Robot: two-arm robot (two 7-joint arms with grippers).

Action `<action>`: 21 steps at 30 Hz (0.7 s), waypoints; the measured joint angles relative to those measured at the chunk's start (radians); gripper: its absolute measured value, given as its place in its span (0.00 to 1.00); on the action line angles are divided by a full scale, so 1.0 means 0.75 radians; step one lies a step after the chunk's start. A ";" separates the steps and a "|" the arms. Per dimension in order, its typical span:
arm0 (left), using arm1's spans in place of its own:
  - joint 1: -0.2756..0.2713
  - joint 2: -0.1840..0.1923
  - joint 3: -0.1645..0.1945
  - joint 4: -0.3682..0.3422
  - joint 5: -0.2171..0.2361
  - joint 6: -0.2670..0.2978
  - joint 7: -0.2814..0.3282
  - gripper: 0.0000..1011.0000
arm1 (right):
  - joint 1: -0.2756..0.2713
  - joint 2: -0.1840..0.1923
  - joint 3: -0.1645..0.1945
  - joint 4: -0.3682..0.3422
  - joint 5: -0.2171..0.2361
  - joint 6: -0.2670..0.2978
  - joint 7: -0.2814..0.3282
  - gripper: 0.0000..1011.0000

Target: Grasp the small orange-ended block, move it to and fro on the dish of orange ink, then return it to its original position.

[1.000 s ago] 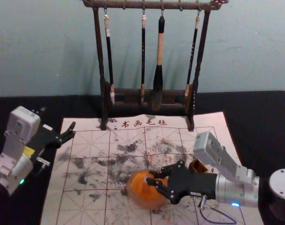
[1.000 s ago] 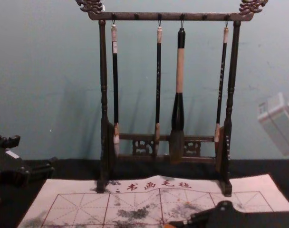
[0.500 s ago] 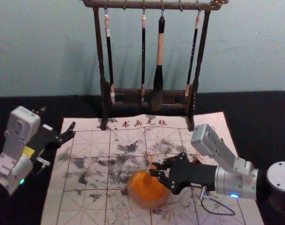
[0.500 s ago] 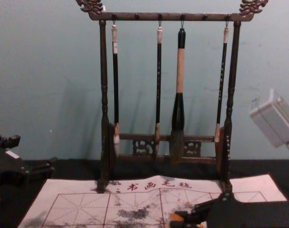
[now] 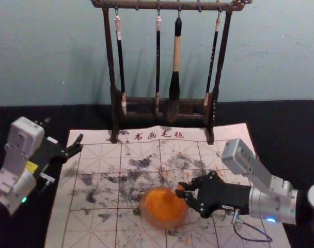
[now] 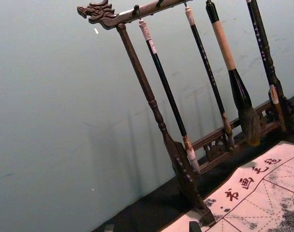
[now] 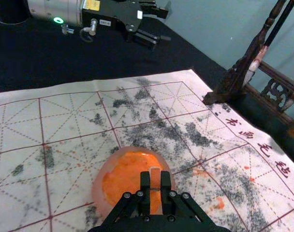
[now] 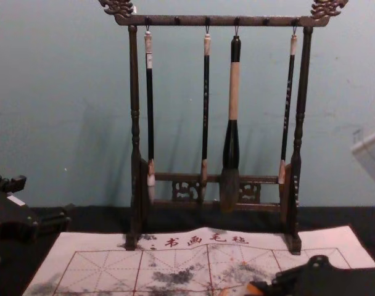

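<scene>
One block (image 7: 155,175), pinched between the fingers (image 7: 145,184) of the right gripper (image 5: 179,189). The block lies near the right-hand far part of the rim of the dish (image 5: 146,217); whether it touches the rim or is raised slightly above it cannot be told. Orange ink (image 5: 162,203) covers the floor of the dish. The right arm reaches in from the right of the dish. The left gripper (image 5: 64,130) is idle, well apart from the dish on its left and farther back, its fingers spread around nothing. The dish rests on the mat (image 5: 90,230), spread over the table (image 5: 281,116); behind the dish stands the rack (image 5: 111,67), from which the brushes (image 5: 176,54) hang.

Step in hand, as judged: working the block to and fro over the dish, at or near the outer end of a stroke; the start of the return cannot be excluded. If inking is to continue, the block should pass back over the middle of the dish at an even, low height, its end meeting the ink lightly and each stroke turning short of the rim. Pressing hard could push the dish across the mat or twist the block in its narrow hold; catching the rim could tip the dish. Once the end is evenly coated, a straight lift and a brief pause above the dish would let drips fall there, before a slow carry back and release only when the block is fully supported.
</scene>
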 joint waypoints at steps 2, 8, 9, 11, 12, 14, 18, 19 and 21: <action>0.000 0.000 0.000 0.000 0.000 0.000 0.000 0.99 | -0.008 0.009 0.004 -0.015 0.004 0.006 0.001 0.09; 0.000 0.000 0.000 0.000 0.000 0.000 0.000 0.99 | -0.031 0.040 0.010 -0.075 0.015 0.027 0.004 0.09; 0.000 0.000 0.000 0.000 0.000 0.000 0.000 0.99 | -0.035 0.047 0.011 -0.088 0.015 0.033 0.004 0.09; 0.000 0.000 0.000 0.000 0.000 0.000 0.000 0.99 | -0.038 0.054 0.011 -0.101 0.016 0.038 0.005 0.09; 0.000 0.000 0.000 0.000 0.000 0.000 0.000 0.99 | -0.039 0.057 0.010 -0.106 0.016 0.040 0.006 0.09; 0.000 0.000 0.000 0.000 0.000 0.000 0.000 0.99 | -0.042 0.064 0.007 -0.121 0.015 0.047 0.008 0.09; 0.000 0.000 0.000 0.000 0.000 0.000 0.000 0.99 | -0.041 0.071 -0.006 -0.138 0.008 0.059 0.016 0.09; 0.000 0.000 0.000 0.000 0.000 0.000 0.000 0.99 | -0.040 0.072 -0.009 -0.140 0.006 0.061 0.017 0.09; 0.000 0.000 0.000 0.000 0.000 0.000 0.000 0.99 | -0.038 0.072 -0.014 -0.141 0.002 0.066 0.020 0.09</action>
